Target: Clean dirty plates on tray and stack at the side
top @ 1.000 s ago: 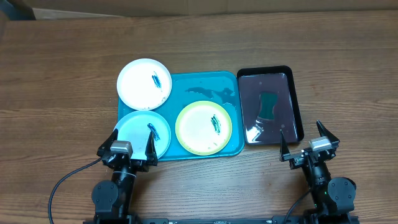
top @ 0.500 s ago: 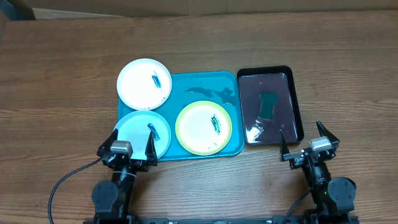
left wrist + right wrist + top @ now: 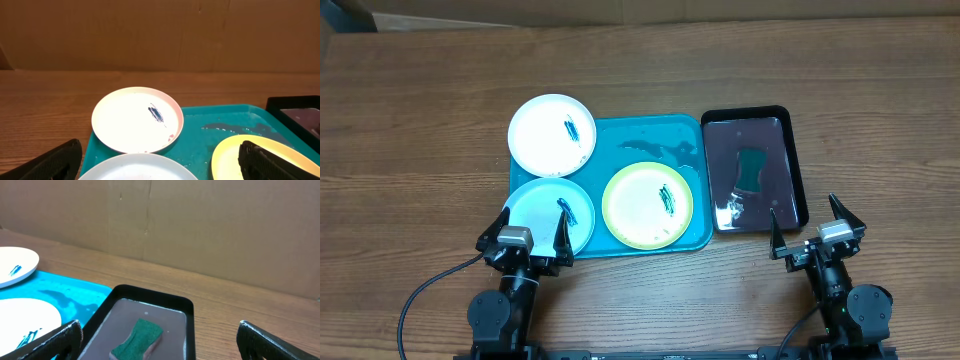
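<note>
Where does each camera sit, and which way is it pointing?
Overhead: fixed above the table, looking down on the turquoise tray, the black tray, the left gripper and the right gripper, both open.
Left wrist: low on the left arm, facing forward at the white plate; its fingers frame the bottom corners.
Right wrist: low on the right arm, facing forward at the green sponge in the black tray; its fingers show too.
Shared: both wrist views catch the turquoise tray and the black tray.

three plates [image 3: 552,134] [image 3: 549,216] [image 3: 647,205], two trays [image 3: 650,135] [image 3: 745,113], one sponge [image 3: 752,170]
</note>
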### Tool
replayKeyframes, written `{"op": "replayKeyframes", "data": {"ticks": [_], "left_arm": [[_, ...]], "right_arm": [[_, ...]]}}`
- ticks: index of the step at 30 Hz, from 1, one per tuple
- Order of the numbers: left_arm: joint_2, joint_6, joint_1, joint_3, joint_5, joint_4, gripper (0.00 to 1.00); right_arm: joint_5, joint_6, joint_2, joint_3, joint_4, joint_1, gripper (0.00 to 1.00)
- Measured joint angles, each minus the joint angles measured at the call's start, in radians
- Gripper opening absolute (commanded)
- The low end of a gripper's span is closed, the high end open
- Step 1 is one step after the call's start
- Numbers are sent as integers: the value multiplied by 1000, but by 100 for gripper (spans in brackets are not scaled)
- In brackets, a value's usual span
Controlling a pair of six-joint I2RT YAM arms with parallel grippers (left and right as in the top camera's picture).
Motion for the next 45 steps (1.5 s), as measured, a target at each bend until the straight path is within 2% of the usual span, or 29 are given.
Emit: {"op": "replayKeyframes", "data": {"ticks": [5,9,11,17,21,25,27,30,31,32,33,39,42,43,44,45], "left_arm": [[0,-1,0,0,-7,-2,100],[0,-58,0,4,61,-12,100],[0,-95,0,36,111,-83,100],[105,-163,0,288,241,-481,100],[372,-136,0,622,341,-753,100],[774,-76,-1,1066,379,-1154,100],[970,-59,-2,1273,377,-1285,100],[1216,-44,-5,1506,375,-1380,100],[1295,-35,-5,1572,375,-1392,91],[1362,-31,-5,1619,375,-1392,75],[1416,-29,-5,1650,376,-1393,4],[1667,-18,-11,1681,391,-1425,4],[1732,-20,-39,1656,363,-1392,4],[1744,-26,-55,1640,349,-1374,12],[1751,-32,-75,1615,329,-1347,26],[1759,-42,-98,1592,309,-1320,33]], "right_arm": [[0,0,0,0,0,0,100],[0,0,0,0,0,0,100],[1,0,0,0,0,0,100],[0,0,0,0,0,0,100],[0,0,0,0,0,0,100],[0,0,0,0,1,0,100],[0,0,-1,0,0,0,100],[0,0,-1,0,1,0,100],[0,0,0,0,0,0,100],[0,0,-1,0,1,0,100],[0,0,-1,0,0,0,100],[0,0,-1,0,0,0,100],[0,0,-1,0,0,0,100],[0,0,-1,0,0,0,100],[0,0,-1,0,0,0,100],[0,0,-1,0,1,0,100]]}}
